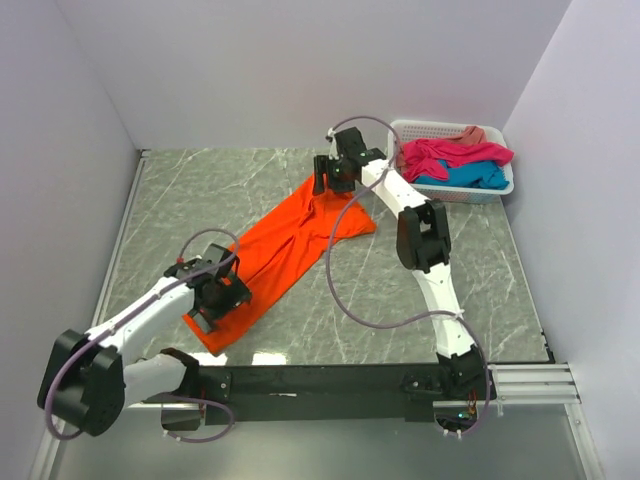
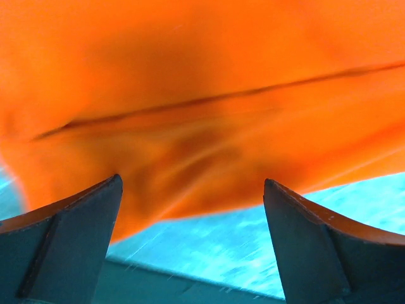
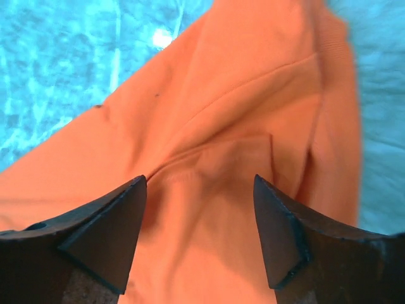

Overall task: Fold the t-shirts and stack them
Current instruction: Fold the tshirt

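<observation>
Two arms reach out over the grey marbled table (image 1: 480,270), one at each end of the orange tee (image 1: 285,250). The tee lies in a long, rumpled diagonal band from near the table's near left corner up towards the middle of the far edge.

The left arm comes out low from the near left corner, its forearm angled across the table. The left gripper (image 1: 213,292) sits over the near end of the cloth. From its wrist camera the two dark fingers (image 2: 69,234) stand wide apart. The orange fabric (image 2: 202,82) fills the view beyond them, creased along a seam, with nothing pinched between the tips.

The right arm rises from the near right corner and bends at a raised elbow over the right half of the table. From there it stretches towards the far edge, where the right gripper (image 1: 333,172) points down at the far end of the tee. Its fingers (image 3: 101,234) are also spread. Folded orange cloth (image 3: 240,114) lies beneath the gap, and I cannot tell whether the tips touch it.

Over in the far right corner sits a white slotted basket (image 1: 430,124). Heaped inside it are the magenta tee (image 1: 450,152), the turquoise tee (image 1: 470,177) towards the near side, and the salmon tee (image 1: 475,133) at the back. The basket is well apart from the left gripper but only a short way from the right one.
</observation>
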Tool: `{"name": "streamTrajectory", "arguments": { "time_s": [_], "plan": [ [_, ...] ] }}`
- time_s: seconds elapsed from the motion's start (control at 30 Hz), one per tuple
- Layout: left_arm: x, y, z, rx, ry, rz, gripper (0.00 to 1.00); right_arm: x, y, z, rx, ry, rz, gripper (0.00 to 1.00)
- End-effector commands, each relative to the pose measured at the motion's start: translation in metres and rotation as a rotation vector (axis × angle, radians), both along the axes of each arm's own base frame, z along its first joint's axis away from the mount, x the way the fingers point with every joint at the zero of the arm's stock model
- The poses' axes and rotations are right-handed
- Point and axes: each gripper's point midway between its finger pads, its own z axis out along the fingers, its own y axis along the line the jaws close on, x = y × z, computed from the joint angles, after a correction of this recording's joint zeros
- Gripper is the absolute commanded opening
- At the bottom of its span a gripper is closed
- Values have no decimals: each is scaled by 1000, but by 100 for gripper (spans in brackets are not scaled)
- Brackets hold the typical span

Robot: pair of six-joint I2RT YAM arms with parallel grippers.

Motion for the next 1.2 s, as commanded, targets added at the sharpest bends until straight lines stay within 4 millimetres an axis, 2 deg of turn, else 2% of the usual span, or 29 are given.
{"name": "streamTrajectory", "arguments": {
  "time_s": [0.0,0.03,0.07,0.1,0.13,0.17,0.2,0.23,0.27,0.33,0.43,0.6,0.63,0.67,0.7,0.73,0.77,0.8,0.83,0.87,0.9,0.93,0.97,1.0,1.03,1.07,1.1,1.13,1.17],
  "plan": [
    [4,17,42,80,-49,28,99,16,-8,128,27,-286,0,75],
    [12,20,50,99,-89,29,99,13,-15,133,10,-283,-39,76],
    [24,20,62,112,-137,22,99,2,-21,117,-14,-236,-63,78],
    [33,24,66,139,-170,26,99,-7,-28,134,-7,-250,-97,78],
    [37,24,67,149,-172,21,99,-13,-31,132,9,-229,-128,78],
    [44,25,66,172,-159,-5,99,-34,-37,99,-13,-147,-125,79],
    [50,28,64,189,-154,-3,99,-47,-40,108,6,-151,-129,79],
    [56,31,62,212,-152,5,99,-52,-38,106,40,-151,-145,79],
    [62,37,51,231,-112,3,99,-75,-42,72,29,-76,-137,79],
    [69,33,37,188,-71,-15,99,-91,-40,67,51,-52,-119,79],
    [60,32,9,189,63,-68,99,-106,-42,45,3,8,-97,79],
    [47,16,-5,98,96,-122,99,-108,-42,10,-37,119,-123,80],
    [44,15,-6,88,100,-128,99,-102,-40,12,-38,121,-128,80],
    [38,10,-9,65,111,-140,99,-99,-41,-3,-60,147,-136,80],
    [35,7,-11,51,117,-149,99,-93,-44,-8,-84,152,-152,80],
    [30,3,-14,32,128,-163,99,-80,-48,1,-93,143,-168,80],
    [25,-8,-16,-1,140,-201,99,-76,-52,-16,-118,172,-176,80],
    [21,-17,-17,-33,150,-226,99,-74,-58,-21,-140,188,-173,80],
    [11,-24,-23,-56,186,-246,99,-60,-63,-13,-132,171,-184,80],
    [1,-35,-25,-75,207,-281,99,-57,-67,-27,-148,199,-181,80],
    [-5,-50,-26,-133,219,-303,99,-53,-68,-28,-149,199,-167,80],
    [-14,-58,-30,-165,242,-311,99,-43,-66,-18,-150,168,-131,80],
    [-21,-70,-29,-195,248,-345,99,-38,-70,-33,-161,189,-125,80],
    [-25,-78,-28,-222,260,-357,99,-33,-70,-34,-160,189,-107,80],
    [-30,-85,-26,-222,280,-372,99,-21,-65,-17,-142,151,-73,80],
    [-32,-88,-24,-218,286,-377,99,-15,-69,-32,-148,167,-67,80],
    [-32,-94,-21,-220,281,-386,99,-6,-68,-30,-144,138,-47,80],
    [-28,-111,-14,-247,253,-408,99,7,-69,-22,-131,97,-62,80],
    [-26,-120,-10,-264,240,-424,99,16,-77,-23,-134,79,-94,82]
  ]
}}
